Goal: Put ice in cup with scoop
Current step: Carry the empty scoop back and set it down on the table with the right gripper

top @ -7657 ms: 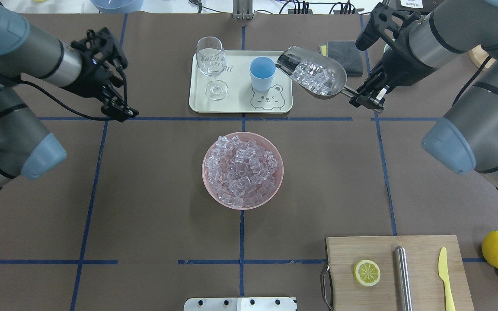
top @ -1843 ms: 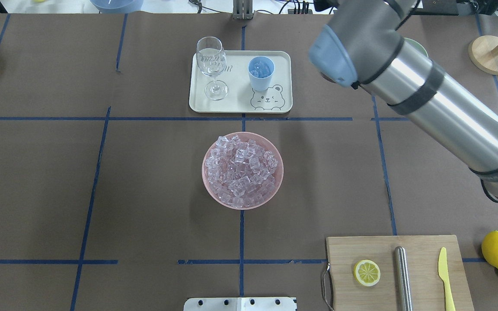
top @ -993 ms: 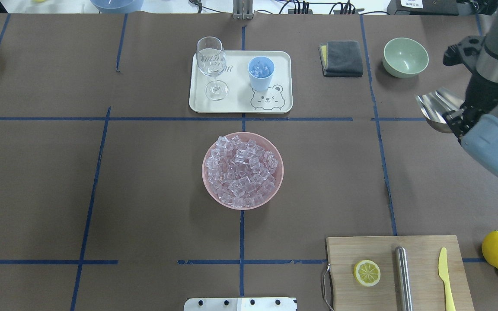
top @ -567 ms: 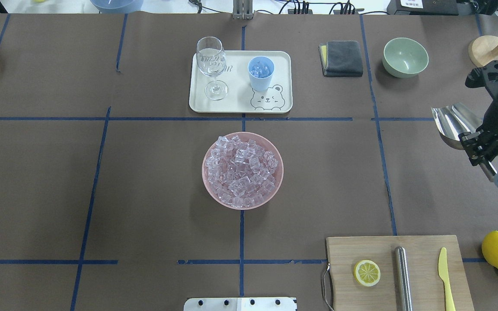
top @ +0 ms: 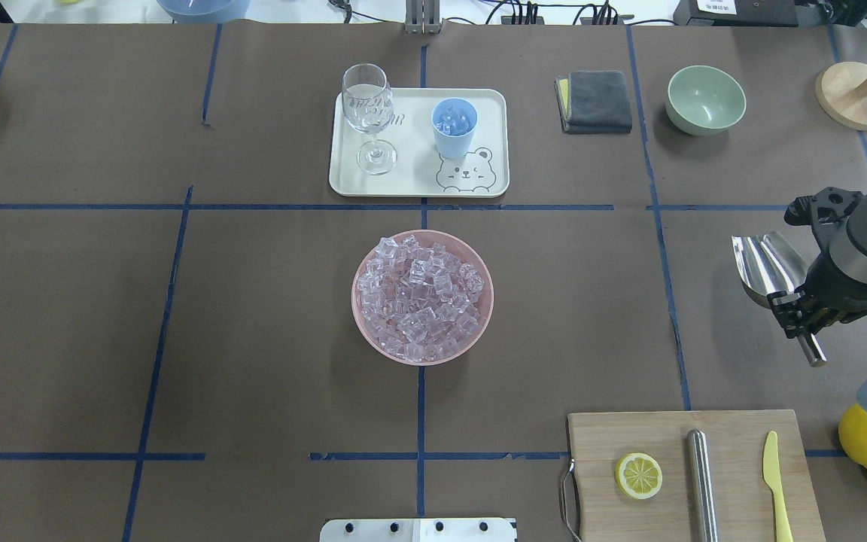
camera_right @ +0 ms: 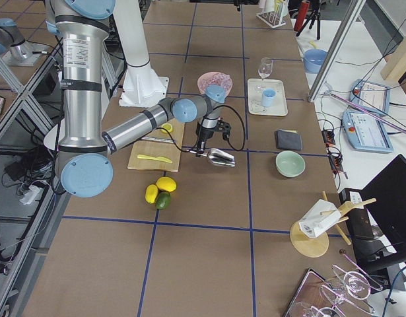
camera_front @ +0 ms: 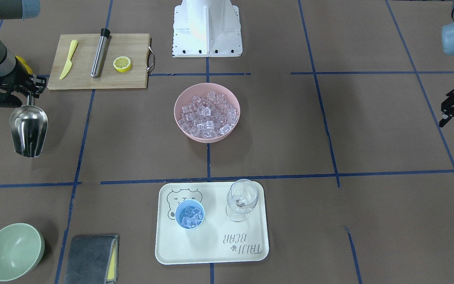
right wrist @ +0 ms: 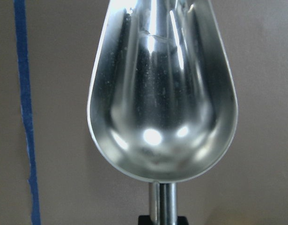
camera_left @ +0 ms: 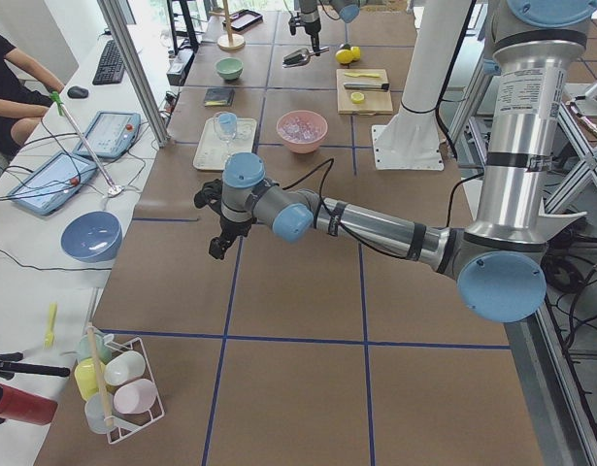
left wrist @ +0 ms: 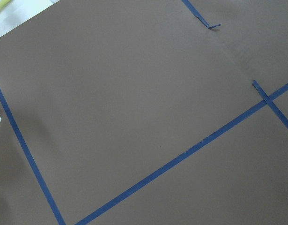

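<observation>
Moved: right tool [top: 798,320] and scoop [top: 761,263] have come nearer the robot's side of the worktop [top: 253,301] than a moment ago; they now sit between the green bowl [top: 706,99] and the cutting board [top: 674,452]; cup, tray and pink bowl have kept their places
Right tool: pinching the scoop's thin handle, whose end sticks out behind the fingers; far out on the robot's right
Scoop: trough turned up and holding nothing; the wrist view shows only bare shiny steel; its mouth points away from the robot
Left tool [camera_front: 442,115]: fingers spread, gripping nothing; over the worktop on the robot's left, well apart from every task thing
Cup [top: 454,128]: upright on the cream tray [top: 411,154], just above the printed bear; beside the wine glass [top: 368,113] but not touching it
Ice [camera_front: 190,216]: several cubes lie inside the cup; a far larger heap fills the pink bowl [top: 482,331] at the worktop's middle
</observation>
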Tool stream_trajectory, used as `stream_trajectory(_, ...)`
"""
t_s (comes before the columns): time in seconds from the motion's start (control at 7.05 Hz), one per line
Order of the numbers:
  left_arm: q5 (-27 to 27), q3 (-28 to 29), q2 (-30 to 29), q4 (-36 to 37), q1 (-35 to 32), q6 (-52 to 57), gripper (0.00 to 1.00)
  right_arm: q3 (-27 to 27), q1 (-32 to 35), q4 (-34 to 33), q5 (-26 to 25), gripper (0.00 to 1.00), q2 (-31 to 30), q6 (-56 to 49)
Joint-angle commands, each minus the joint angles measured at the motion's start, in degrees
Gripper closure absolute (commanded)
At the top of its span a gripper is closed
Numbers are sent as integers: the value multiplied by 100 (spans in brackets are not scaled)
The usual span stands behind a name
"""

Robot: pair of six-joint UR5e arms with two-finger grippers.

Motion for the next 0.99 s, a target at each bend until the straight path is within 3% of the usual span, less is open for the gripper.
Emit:
stream_trajectory(0.0,9,28,-16,4,1,0,0,-136,-148,215,10,100,9,359)
stream_trajectory(0.57,9,81,-16,-14,9,0,0,-197,-420,233,-60,97,106,448)
stream_trajectory(0.71,9,72,-25,-14,9,0,0,-232,-438,233,-87,59,158,422)
stream_trajectory(0.85,9,72,-25,-14,9,0,0,-215,-421,233,-104,1,150,447)
